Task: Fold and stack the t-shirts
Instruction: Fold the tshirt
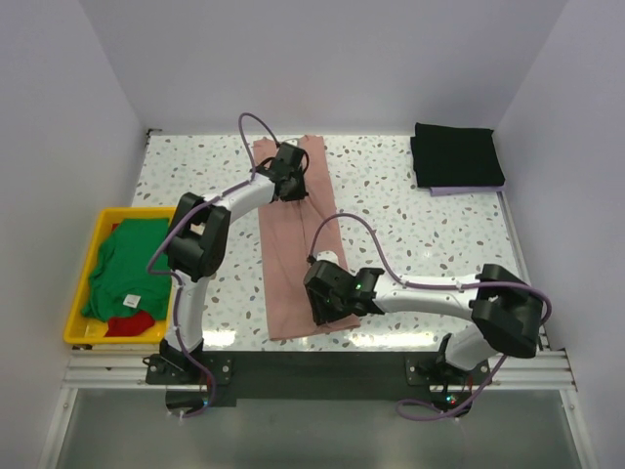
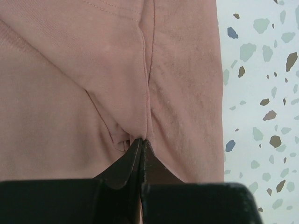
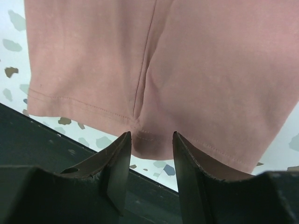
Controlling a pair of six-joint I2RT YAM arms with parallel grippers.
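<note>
A dusty-pink t-shirt (image 1: 298, 264) lies as a long narrow strip down the middle of the speckled table (image 1: 410, 215). My left gripper (image 1: 289, 176) sits on its far end and is shut, pinching a fold of the pink fabric (image 2: 140, 84) at the fingertips (image 2: 142, 140). My right gripper (image 1: 327, 298) hovers over the near hem (image 3: 149, 140), open, its fingers (image 3: 119, 154) straddling the hem's centre crease without holding it. A folded black shirt (image 1: 456, 153) rests on a lilac one (image 1: 467, 189) at the far right.
A yellow bin (image 1: 80, 283) at the left edge holds a crumpled green shirt (image 1: 127, 269) and a red one (image 1: 130, 323). The dark front rail (image 3: 56, 149) runs just below the pink hem.
</note>
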